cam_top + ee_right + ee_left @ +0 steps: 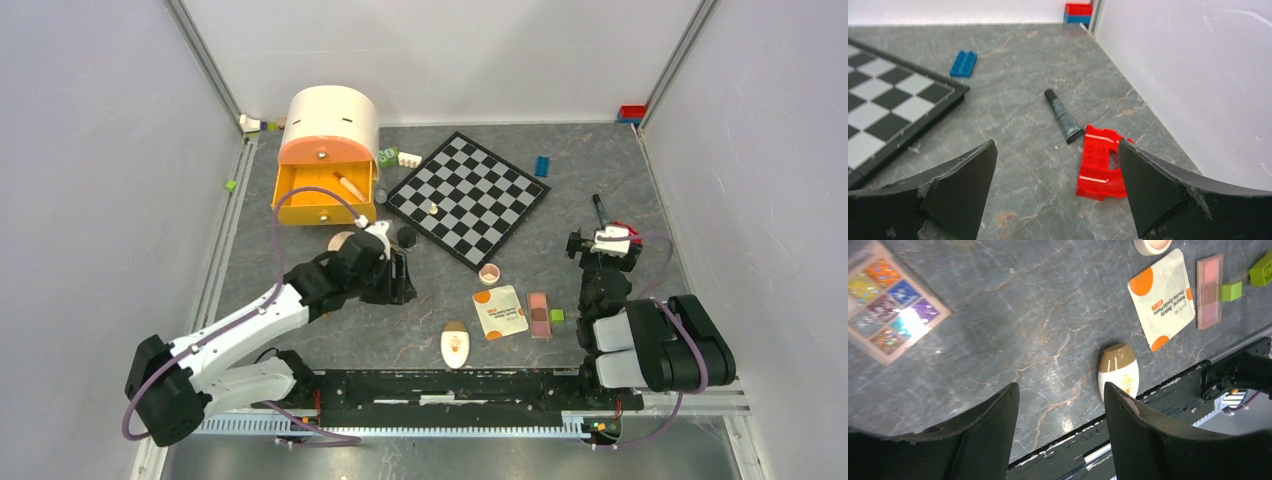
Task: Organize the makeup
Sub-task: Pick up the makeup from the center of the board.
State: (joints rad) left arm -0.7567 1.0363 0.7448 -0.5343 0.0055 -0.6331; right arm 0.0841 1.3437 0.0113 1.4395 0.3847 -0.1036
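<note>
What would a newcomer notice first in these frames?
The orange-and-cream drawer box at the back left draws the eye first, its bottom drawer pulled open, with the chessboard set diagonally just to its right. Next, lying loose near the front edge, come a white-orange sachet, a blush palette right beside it, and a cream oval bottle.

On the white-orange sachet point(1162, 297), small rotated print: "Natural Beauty", "Double Eyelid Paste"; rest illegible
</note>
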